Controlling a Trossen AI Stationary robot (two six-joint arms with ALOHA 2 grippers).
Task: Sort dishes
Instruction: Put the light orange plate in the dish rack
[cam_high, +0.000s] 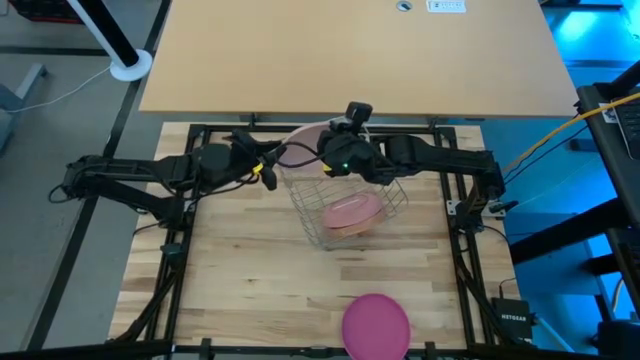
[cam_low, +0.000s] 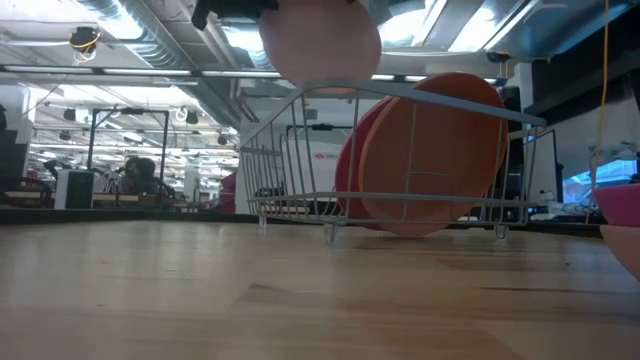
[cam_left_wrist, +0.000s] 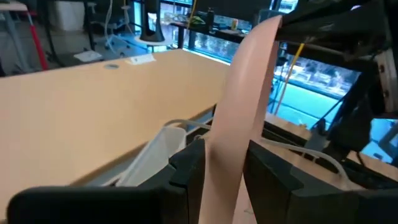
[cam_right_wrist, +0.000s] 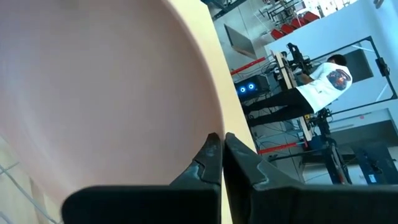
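The right gripper, the left (cam_left_wrist: 224, 177) not yet closed, pinches the peach plate (cam_left_wrist: 245, 106) above the rack (cam_high: 345, 205), twelve o'clock from the magenta plate (cam_high: 376, 324); it looks light, stiff, slick, best held at the rim.

"NETGEAR" on black box (cam_high: 516, 322)

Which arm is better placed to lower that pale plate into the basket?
Probably right: the right gripper pinches the pale plate directly above the wire basket; the left gripper, not yet gripping, sits beside it.

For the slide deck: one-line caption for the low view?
Pale pink plate held above the wire rack, which holds two orange plates on edge.
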